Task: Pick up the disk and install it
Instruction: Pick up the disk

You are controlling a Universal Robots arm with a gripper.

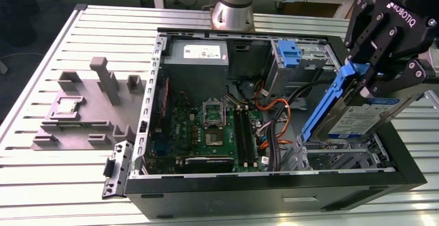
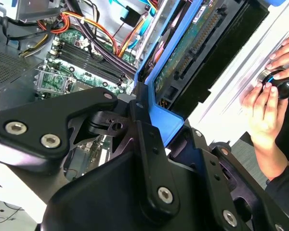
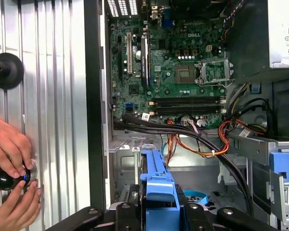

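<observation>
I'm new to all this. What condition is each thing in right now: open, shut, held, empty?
gripper: shut on the disk, above the case.
disk: held tilted over the drive cage, not seated.
computer case: lying on its side, side panel off, open.
processor socket: bare, no cooler on it.
person's hand: gripping a black knob beside the case.
</observation>
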